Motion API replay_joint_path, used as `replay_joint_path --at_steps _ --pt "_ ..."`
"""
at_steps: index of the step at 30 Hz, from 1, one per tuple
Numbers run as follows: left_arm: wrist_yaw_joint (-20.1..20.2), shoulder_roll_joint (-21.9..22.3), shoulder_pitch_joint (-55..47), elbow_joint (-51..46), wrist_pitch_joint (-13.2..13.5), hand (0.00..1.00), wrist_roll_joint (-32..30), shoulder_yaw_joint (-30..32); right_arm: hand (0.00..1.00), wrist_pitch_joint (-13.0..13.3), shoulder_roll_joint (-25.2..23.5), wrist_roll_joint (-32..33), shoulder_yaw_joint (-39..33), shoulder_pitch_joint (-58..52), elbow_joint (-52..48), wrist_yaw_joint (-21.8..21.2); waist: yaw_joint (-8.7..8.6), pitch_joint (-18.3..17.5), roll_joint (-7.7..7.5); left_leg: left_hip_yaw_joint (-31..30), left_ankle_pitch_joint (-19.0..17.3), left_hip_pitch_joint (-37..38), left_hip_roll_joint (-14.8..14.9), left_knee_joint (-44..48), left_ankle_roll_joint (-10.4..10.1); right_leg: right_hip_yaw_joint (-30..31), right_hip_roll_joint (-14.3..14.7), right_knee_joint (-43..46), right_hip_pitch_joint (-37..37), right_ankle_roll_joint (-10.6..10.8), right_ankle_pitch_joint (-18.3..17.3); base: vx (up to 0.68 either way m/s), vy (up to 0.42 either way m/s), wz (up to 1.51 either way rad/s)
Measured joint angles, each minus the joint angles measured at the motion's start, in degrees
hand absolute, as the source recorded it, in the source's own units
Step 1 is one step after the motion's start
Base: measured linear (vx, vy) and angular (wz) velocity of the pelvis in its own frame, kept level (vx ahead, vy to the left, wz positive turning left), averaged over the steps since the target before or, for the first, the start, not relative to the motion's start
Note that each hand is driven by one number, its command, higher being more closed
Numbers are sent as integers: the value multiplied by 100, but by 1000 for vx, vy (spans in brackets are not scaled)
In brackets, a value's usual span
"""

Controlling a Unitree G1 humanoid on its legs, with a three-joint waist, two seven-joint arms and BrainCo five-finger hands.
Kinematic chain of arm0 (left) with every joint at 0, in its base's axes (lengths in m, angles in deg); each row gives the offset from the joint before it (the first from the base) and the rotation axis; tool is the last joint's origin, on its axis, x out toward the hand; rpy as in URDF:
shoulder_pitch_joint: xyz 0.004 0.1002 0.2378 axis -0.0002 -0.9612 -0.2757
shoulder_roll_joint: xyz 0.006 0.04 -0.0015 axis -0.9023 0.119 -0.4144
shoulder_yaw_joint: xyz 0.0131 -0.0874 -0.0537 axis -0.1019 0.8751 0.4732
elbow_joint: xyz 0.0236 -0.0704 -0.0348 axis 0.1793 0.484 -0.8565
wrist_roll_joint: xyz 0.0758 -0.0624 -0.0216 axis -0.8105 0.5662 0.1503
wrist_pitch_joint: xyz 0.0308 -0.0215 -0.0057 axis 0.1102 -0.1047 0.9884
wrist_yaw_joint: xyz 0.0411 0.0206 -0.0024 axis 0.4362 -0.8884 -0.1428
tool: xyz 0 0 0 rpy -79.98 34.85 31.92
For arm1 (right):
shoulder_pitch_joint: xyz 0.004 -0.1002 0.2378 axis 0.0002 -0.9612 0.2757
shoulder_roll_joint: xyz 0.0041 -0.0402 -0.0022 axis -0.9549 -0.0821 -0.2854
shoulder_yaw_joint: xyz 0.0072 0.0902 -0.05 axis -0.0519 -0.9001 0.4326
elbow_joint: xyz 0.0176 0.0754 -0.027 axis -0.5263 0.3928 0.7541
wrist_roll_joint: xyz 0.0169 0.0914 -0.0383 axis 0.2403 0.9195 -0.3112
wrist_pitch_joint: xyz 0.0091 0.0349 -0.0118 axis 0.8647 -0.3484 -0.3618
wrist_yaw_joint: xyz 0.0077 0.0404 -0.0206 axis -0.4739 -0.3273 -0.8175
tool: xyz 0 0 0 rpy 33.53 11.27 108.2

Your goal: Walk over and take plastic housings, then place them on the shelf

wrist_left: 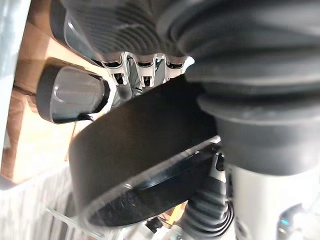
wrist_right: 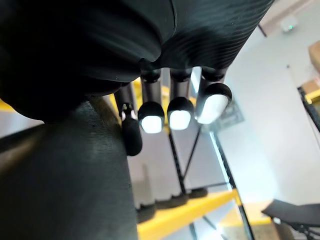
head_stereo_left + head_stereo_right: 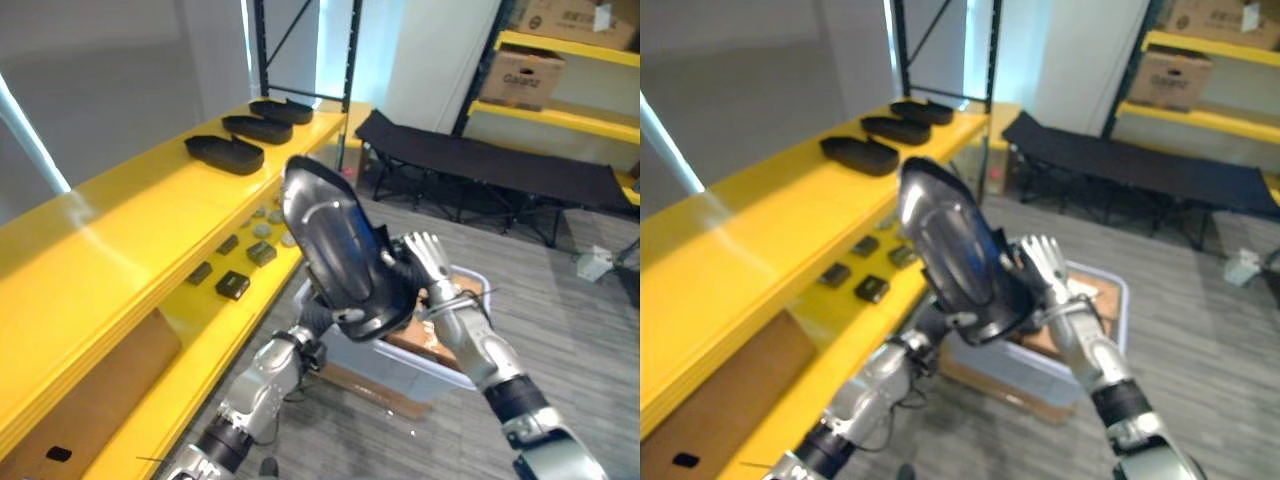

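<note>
I held the black housing point(image 3: 335, 250) on end beside the yellow shelf point(image 3: 120, 230), right hand point(image 3: 430, 262) flat-fingered against it, left hand point(image 1: 72, 95) beneath, grip impossible to tell; it looked light, stiff, slick, best taken by its rim.

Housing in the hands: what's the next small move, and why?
Probably swing it toward the robot's left, over the yellow shelf's top board. The black plastic housing is held between the left hand and right hand, tilted up beside the shelf near the pale bin. Three housings lie at the board's far end, with bare board nearer.
</note>
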Motion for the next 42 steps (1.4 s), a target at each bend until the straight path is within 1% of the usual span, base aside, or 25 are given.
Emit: replay_joint_path --at_steps 1,3,6,9,10,13,16,18,20,21,23,25,26,27,28,29,34,35,38,41,42 --pt "-13 -3 -1 89 13 100 -24 -34 100 5 -5 -22 54 -2 83 32 9 9 -15 0 0 -1 -7 0 1 0 -7 -2 2 5 1 0 0 0" --pt "-49 -10 -4 168 30 100 -31 -102 100 7 -14 -95 58 -25 126 44 19 17 -29 -2 0 -22 -17 0 1 -4 -12 6 3 20 10 0 0 0" --pt "-166 -19 -52 189 57 100 -189 -142 100 76 -28 -210 59 -69 214 202 19 28 -55 -4 21 -98 -30 0 5 -13 -22 7 -57 56 47 0 0 1" --pt "-409 -16 -146 241 177 100 -197 -186 100 267 -42 -217 57 -171 280 366 18 29 -59 -7 39 -82 -42 1 -1 -20 -38 29 -44 44 56 0 0 0" --pt "-515 -3 -163 319 265 100 -200 -196 100 322 -78 -217 52 -201 288 439 17 29 -59 -9 39 -80 -42 1 -1 -21 -37 29 -42 42 57 0 0 0" --pt "-727 4 -167 420 295 100 -309 -181 100 382 -169 -217 43 -279 294 591 13 29 -59 -19 39 -47 -42 1 -1 -21 -34 30 -7 37 55 0 0 0" --pt "-854 5 -177 489 371 100 -486 -127 100 401 -293 -213 33 -373 290 770 13 28 -61 -17 27 22 -27 0 -4 -9 -27 57 41 10 27 -12 -1 0" --pt "-902 7 -196 505 389 100 -579 -117 100 458 -345 -209 -11 -425 288 793 16 36 -76 -13 -4 18 -10 0 -2 -2 -8 55 34 -23 -11 -58 -4 -2" --pt "-914 19 -255 518 423 100 -618 -82 100 507 -370 -204 -8 -475 274 815 16 31 -96 -3 -4 21 1 0 -9 9 0 50 30 -8 -26 -62 -1 -4" --pt "-924 23 -306 518 496 100 -627 -76 100 534 -401 -204 -9 -523 211 835 16 40 -113 2 -2 21 4 0 -10 19 1 31 22 -5 -27 -54 6 -2" --pt "-924 30 -358 517 543 100 -626 -71 100 631 -444 -201 -33 -669 74 882 17 47 -158 4 -1 20 5 0 -9 22 0 16 17 -5 -28 -42 7 -1" --pt "-928 34 -437 517 641 100 -614 -71 100 743 -520 -168 -87 -766 37 889 18 32 -207 14 -1 15 3 0 -9 35 -5 10 7 -3 -26 0 0 0" --pt "-930 35 -455 517 695 100 -570 -71 100 757 -550 -151 -112 -852 -67 891 22 41 -229 15 -1 14 -3 0 -9 36 -9 8 7 -1 -25 0 0 0" --pt "-934 35 -459 516 724 100 -556 -69 100 759 -573 -149 -119 -890 -115 900 23 44 -234 14 -1 10 -4 0 -9 36 -10 6 4 0 -25 0 0 0" --pt "-946 36 -465 517 748 100 -396 -47 100 778 -628 -94 -127 -935 -171 907 20 46 -237 16 -4 7 -7 0 -7 38 -12 7 2 2 -23 0 0 0" --pt "-944 64 -479 516 760 100 -352 27 100 832 -687 -5 -127 -951 -171 905 18 46 -236 15 -9 7 -9 0 -3 47 -13 12 5 11 -16 0 0 -3" --pt "-926 71 -577 516 880 100 -230 57 100 869 -793 47 -102 -1025 -205 904 20 47 -235 15 -18 6 -12 1 -24 49 -14 13 7 -4 -7 0 0 0" --pt "-919 71 -591 516 902 100 -229 57 0 869 -801 67 -97 -1029 -205 899 20 47 -234 15 -20 6 -13 1 -28 49 -14 13 7 -3 -7 0 0 0" --pt "-928 71 -621 515 986 100 -225 58 0 870 -800 257 12 -1057 -205 900 18 47 -234 17 -35 8 -12 1 -45 49 -13 14 6 -1 -10 0 0 0" --pt "-1048 71 -621 507 1133 100 -236 111 0 949 -799 594 161 -1175 -308 882 15 52 -227 18 -47 8 -11 2 -54 49 -12 19 6 -5 -22 0 0 0" --pt "-1142 71 -621 457 1195 100 -247 131 0 978 -804 725 219 -1211 -362 874 14 54 -224 19 -50 9 -11 2 -55 48 -12 22 5 -10 -30 0 0 0"
